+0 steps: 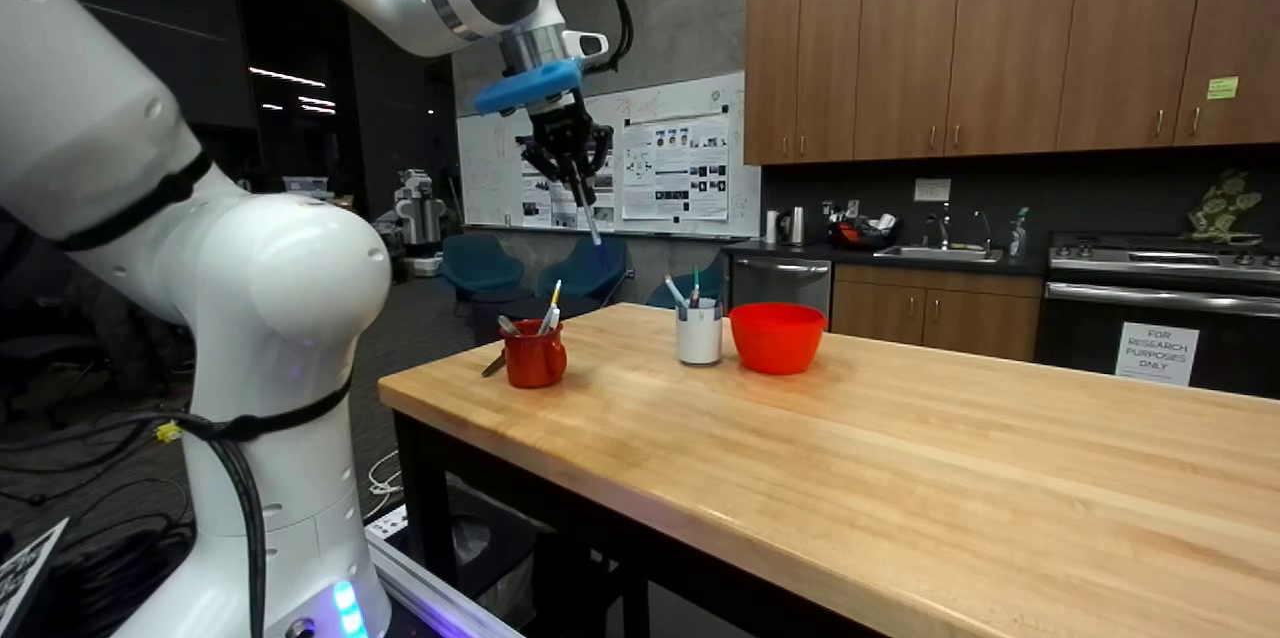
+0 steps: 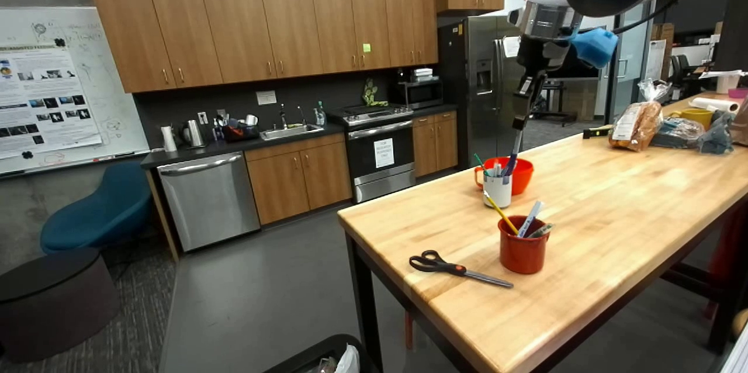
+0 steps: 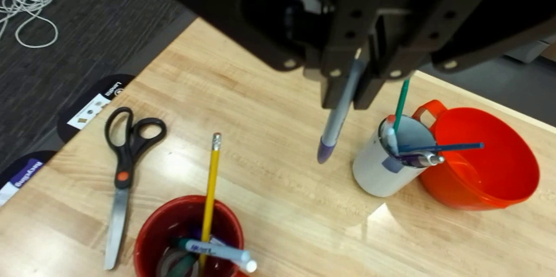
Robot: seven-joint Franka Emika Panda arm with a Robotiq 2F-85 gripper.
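My gripper (image 3: 345, 107) is shut on a grey-white marker (image 3: 340, 117) with a purple end, which hangs tip down and tilted. In both exterior views the gripper (image 1: 578, 190) and the marker (image 2: 516, 145) are in the air above the table. A white cup (image 3: 375, 177) with a dark rim holds several pens and stands beside an orange-red bowl (image 3: 486, 194) with a handle. Nearer the table's corner a dark red mug (image 2: 522, 256) contains a yellow pencil (image 3: 211, 173) and markers. In the wrist view, the held marker appears left of the white cup, apart from it.
Black-handled scissors (image 2: 447, 268) lie by the red mug near the edge of the wooden table (image 1: 900, 458). Bagged bread (image 2: 637, 124) and other bags stand at the table's far end. A bin (image 2: 327, 355) sits on the floor beside the table.
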